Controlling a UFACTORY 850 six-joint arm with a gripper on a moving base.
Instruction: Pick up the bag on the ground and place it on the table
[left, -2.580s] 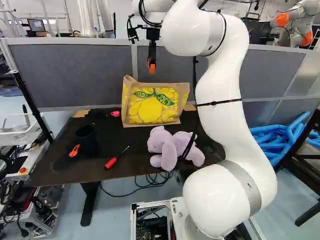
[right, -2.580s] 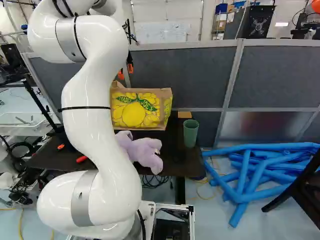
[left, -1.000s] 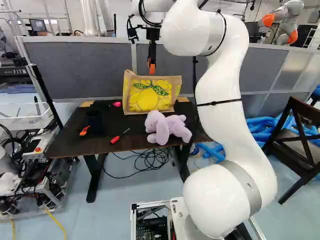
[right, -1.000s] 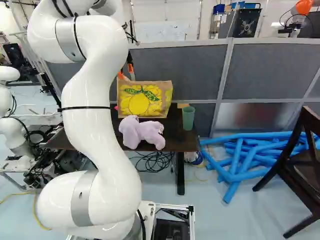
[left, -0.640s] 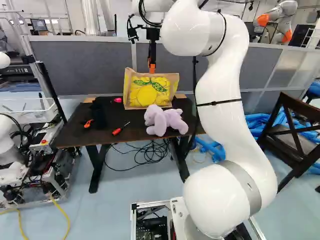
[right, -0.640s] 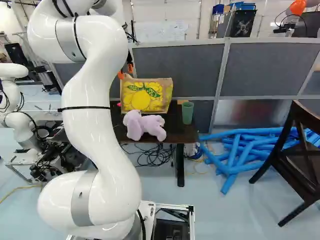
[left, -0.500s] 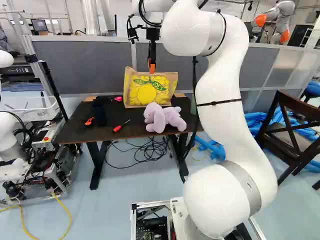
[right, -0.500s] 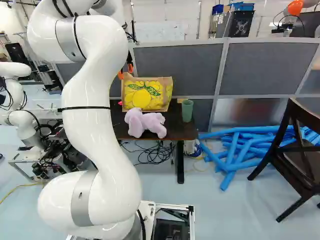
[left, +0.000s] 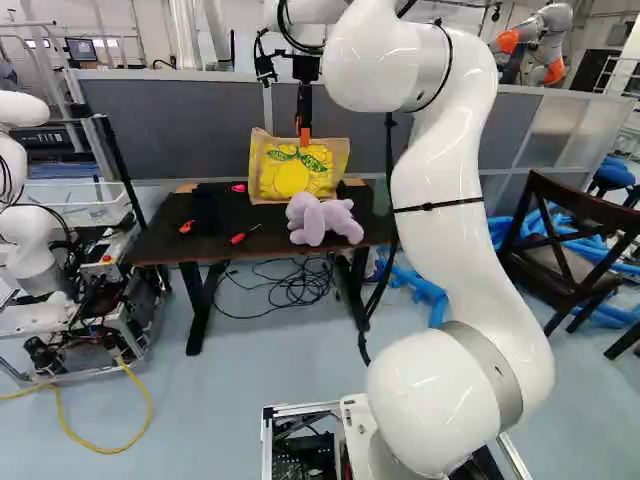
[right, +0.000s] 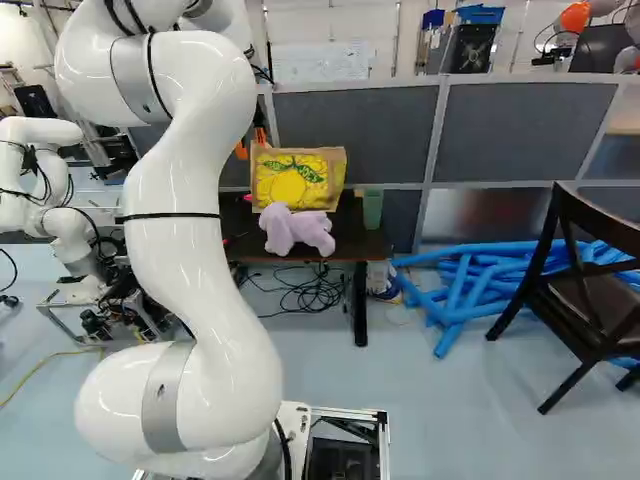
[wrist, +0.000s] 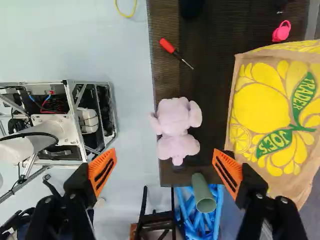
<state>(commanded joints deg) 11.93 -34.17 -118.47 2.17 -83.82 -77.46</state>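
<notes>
My pincer (wrist: 165, 156) is standing open, empty; ahead and aside, the bag (wrist: 265, 112) is resting on the table (wrist: 166, 80); I'm planning a snag-free retreat.

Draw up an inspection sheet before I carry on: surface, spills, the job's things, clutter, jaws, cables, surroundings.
Surface: dark table, upright on its legs.
Spills: nothing seen.
Job's things: lemon-print bag stands on the table near its far side, not on the floor as the task says.
Clutter: lilac plush toy in front of the bag; screwdriver, pink item and green cup also on the table.
Gripper: jaws open, nothing held.
Cables: tangled black cables under the table; yellow cable on the floor at the left of the left base view.
Surroundings: grey partition behind; blue tubes and dark chair at the right of the right base view.
</notes>
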